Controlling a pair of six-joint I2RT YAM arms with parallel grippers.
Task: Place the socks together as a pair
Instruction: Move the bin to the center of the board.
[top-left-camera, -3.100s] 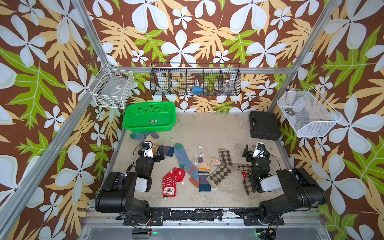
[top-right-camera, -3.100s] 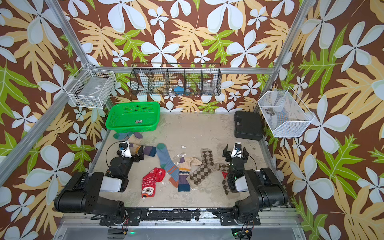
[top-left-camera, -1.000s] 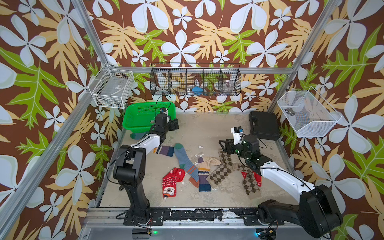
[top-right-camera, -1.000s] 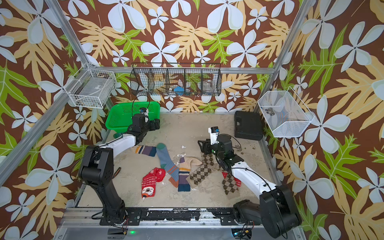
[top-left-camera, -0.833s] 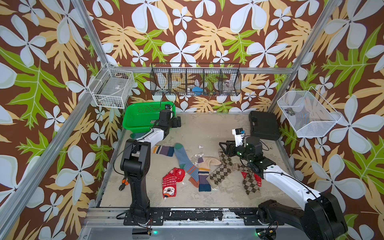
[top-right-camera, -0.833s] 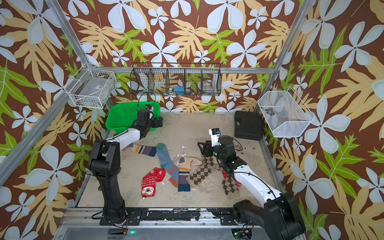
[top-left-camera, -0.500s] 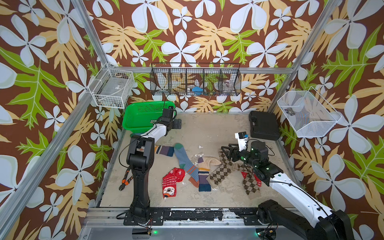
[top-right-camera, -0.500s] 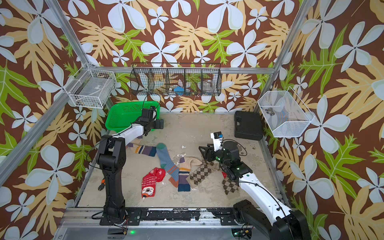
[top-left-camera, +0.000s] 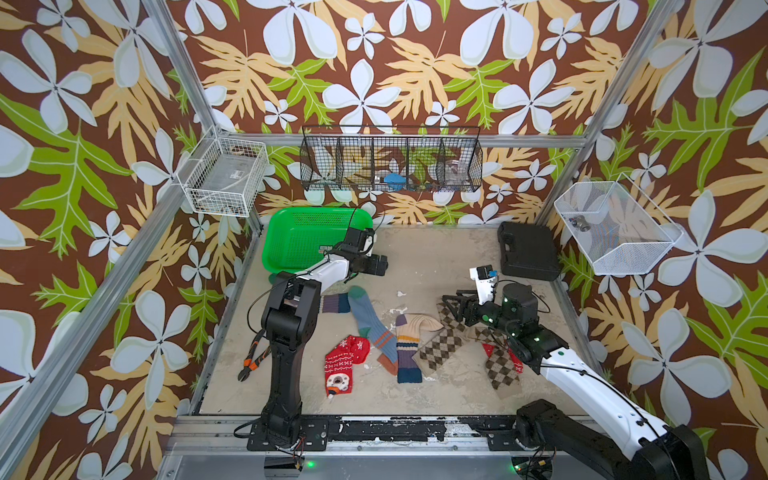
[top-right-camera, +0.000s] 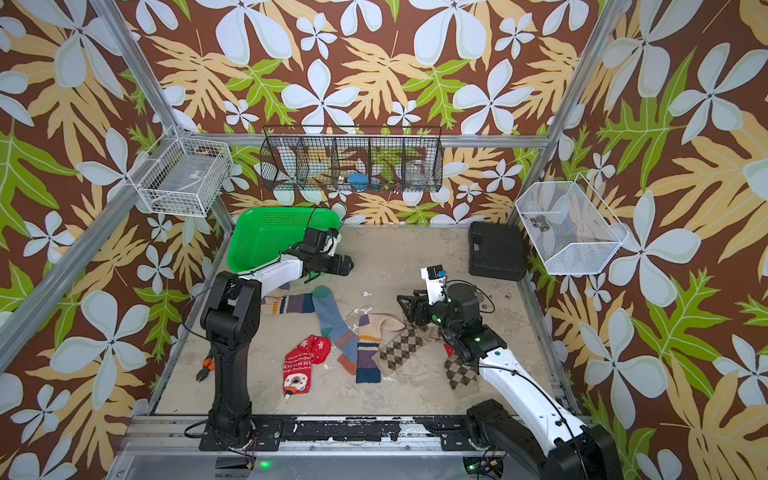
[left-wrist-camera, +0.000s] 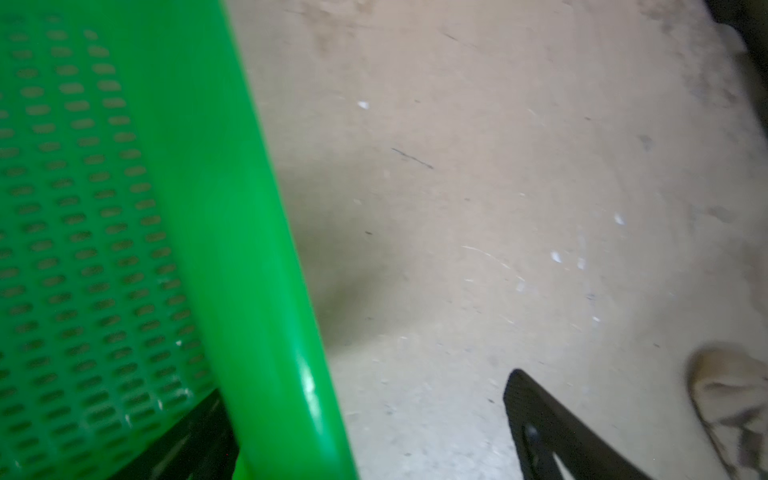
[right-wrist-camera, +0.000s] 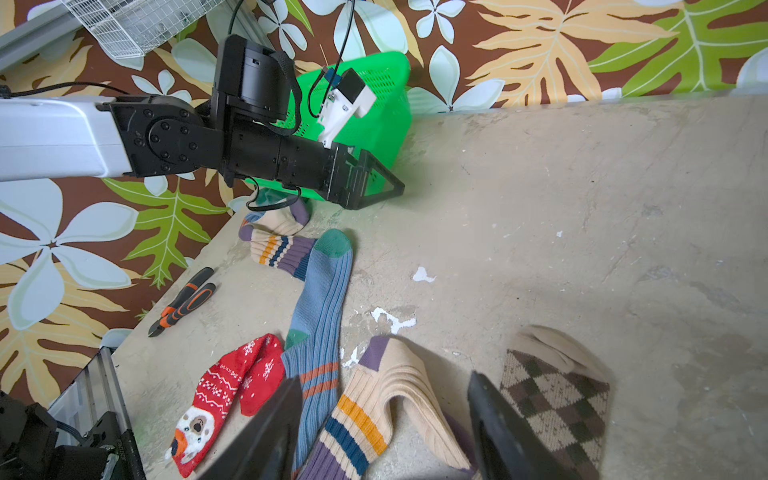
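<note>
the pliers (top-left-camera: 252, 360) lie at the left edge of the tabletop (top-left-camera: 436, 257), clear of the work. the left arm rises from its base, bends at the elbow and reaches forward and low to the near corner of the green basket (top-left-camera: 291, 241). the left claw (top-left-camera: 380, 264) is spread wide and empty. the left wrist view shows the basket rim between its fingers, and the open claw, hooked over the rim, is dragging the basket to the right. the socks lie loose across mid-tabletop, none paired: a cream striped sock (top-left-camera: 332, 302) just beside the basket, the blue-grey sock (top-left-camera: 370, 328) touching it, the red snowflake sock (top-left-camera: 343, 368), then a second cream striped sock (top-left-camera: 409, 349) touching an argyle sock (top-left-camera: 442, 347). the right arm stretches low from its base. the right claw (top-left-camera: 448, 309) is partly spread, pinches nothing and hovers over these last two, probably to select one. a second argyle sock (top-left-camera: 503, 370) lies beneath the forearm. the black case (top-left-camera: 525, 251) sits far right.
</note>
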